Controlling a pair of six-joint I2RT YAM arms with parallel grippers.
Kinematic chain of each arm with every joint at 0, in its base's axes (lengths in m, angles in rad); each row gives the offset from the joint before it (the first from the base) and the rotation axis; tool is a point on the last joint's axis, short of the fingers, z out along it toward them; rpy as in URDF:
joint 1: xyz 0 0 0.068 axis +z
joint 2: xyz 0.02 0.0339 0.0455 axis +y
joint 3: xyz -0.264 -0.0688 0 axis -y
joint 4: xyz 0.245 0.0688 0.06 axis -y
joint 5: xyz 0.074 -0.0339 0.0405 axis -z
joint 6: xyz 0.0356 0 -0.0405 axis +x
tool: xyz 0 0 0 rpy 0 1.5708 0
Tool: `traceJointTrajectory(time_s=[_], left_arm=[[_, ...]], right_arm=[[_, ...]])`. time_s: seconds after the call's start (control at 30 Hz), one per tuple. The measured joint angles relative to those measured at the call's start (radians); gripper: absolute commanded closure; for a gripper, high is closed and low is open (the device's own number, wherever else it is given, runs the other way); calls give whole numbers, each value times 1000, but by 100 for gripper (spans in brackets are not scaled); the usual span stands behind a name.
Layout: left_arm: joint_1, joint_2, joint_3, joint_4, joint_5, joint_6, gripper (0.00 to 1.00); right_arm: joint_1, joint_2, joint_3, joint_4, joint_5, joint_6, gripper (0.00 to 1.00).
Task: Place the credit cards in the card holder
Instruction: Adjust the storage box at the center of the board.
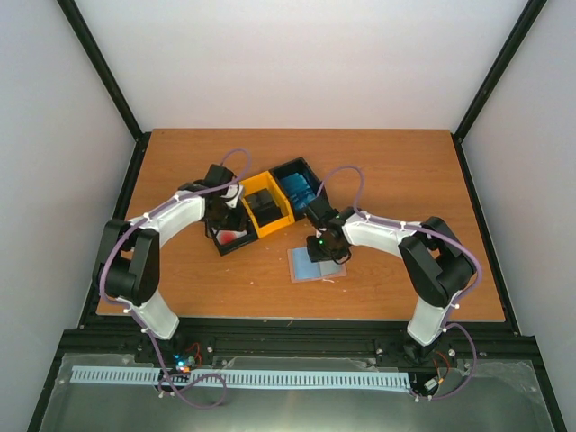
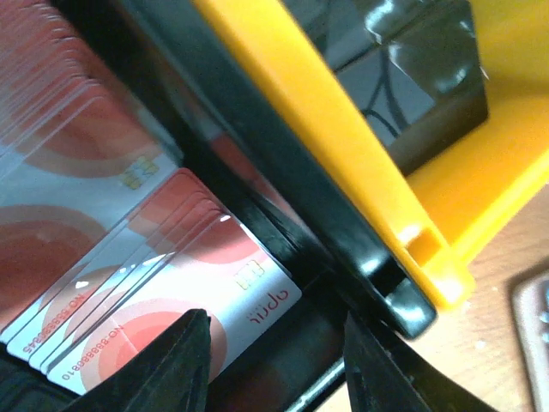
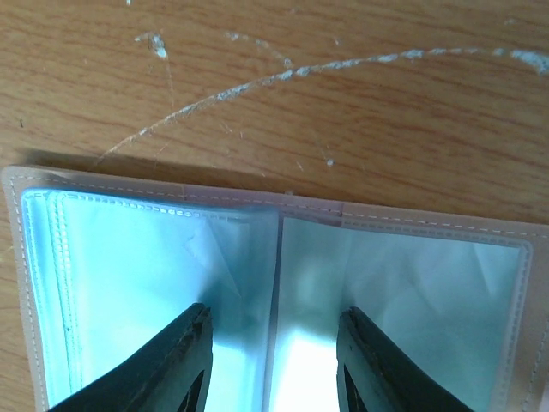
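entry: drawing one card from stock. hovering with left gripper (image 2: 274,348) low over the red-and-white credit cards (image 2: 163,283) fanned in the black bin (image 2: 292,197), jaws standing apart, clamping nothing, showing the front card's corner in the gap between them. judging best practice as taking the front card alone, pinching a free edge, lifting straight up and avoiding dragging its neighbours along. noting the bin wall close beyond one finger, then the yellow bin (image 2: 360,103) touching that wall, leaving scant room sideways; counting upward as the only open way out. hovering with right gripper (image 3: 274,343) directly above the card holder (image 3: 403,292), jaws apart astride its centre fold, gripping nothing; not telling whether touching the pockets. listing the holder as lying open and flat on the table (image 3: 257,94), bare wood showing beyond its far edge, near the bins without touching. advising keeping it flat and sliding the card in along a pocket mouth.
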Motion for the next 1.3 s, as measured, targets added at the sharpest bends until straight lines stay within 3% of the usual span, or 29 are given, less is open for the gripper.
traceJointTrajectory(time_s=[0.4, 0.5, 0.6, 0.77, 0.9, 1.17, 1.3], left_arm=[[-120, 124, 84, 22, 27, 11, 57], [-136, 142, 115, 21, 13, 16, 53], [-142, 142, 135, 11, -48, 31, 48], [-145, 158, 206, -56, -262, 59, 51], [-143, 203, 234, -72, -354, 63, 52], [-144, 222, 233, -91, -395, 82, 51], [-144, 225, 234, -92, -398, 86, 56]], right_arm=[[-41, -10, -21, 52, -54, 32, 61], [-47, -11, -22, 67, -52, 51, 61], [-50, -14, -27, 84, -48, 72, 61], [-51, -18, -34, 95, -45, 89, 62], [-51, -18, -34, 95, -45, 86, 62], [-51, -18, -34, 96, -50, 63, 62], [-55, -18, -35, 104, -55, 59, 62]])
